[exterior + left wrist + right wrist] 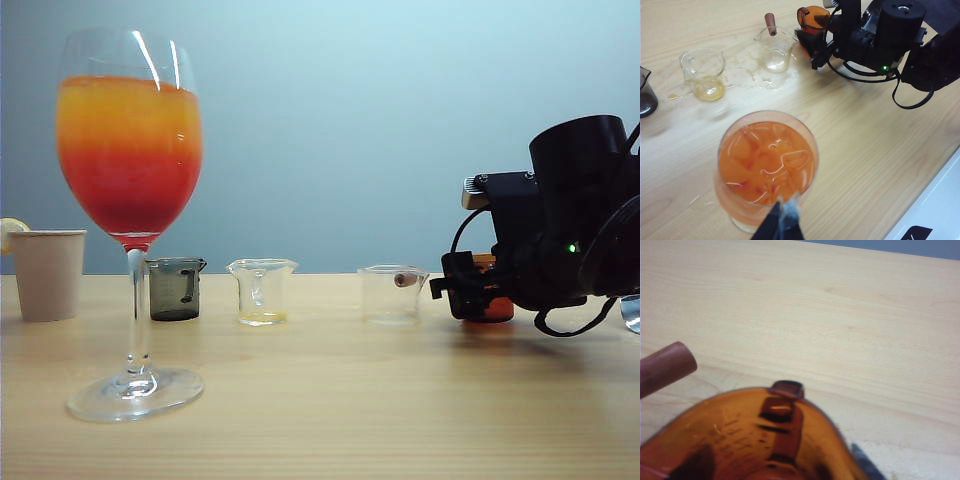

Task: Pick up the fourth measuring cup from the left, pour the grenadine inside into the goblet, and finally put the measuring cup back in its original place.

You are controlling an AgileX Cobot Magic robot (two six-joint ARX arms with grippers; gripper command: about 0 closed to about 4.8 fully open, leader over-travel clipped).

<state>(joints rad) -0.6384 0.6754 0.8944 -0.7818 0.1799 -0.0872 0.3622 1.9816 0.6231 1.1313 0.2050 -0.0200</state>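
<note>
From my seat, the little amber cup (812, 17) looks see-through brown, flared rim, side handle, standing upright on the table (330, 420) at the right end of the cup row. The right pincer (812, 42) sits around it, fingers on both sides; can't tell if it's still squeezing. Left pincer (780, 227) hangs over the full goblet (131, 160), apparently closed.

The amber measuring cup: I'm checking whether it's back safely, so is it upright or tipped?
Upright. The amber measuring cup stands on the table, rim up, right hand around it.
</note>
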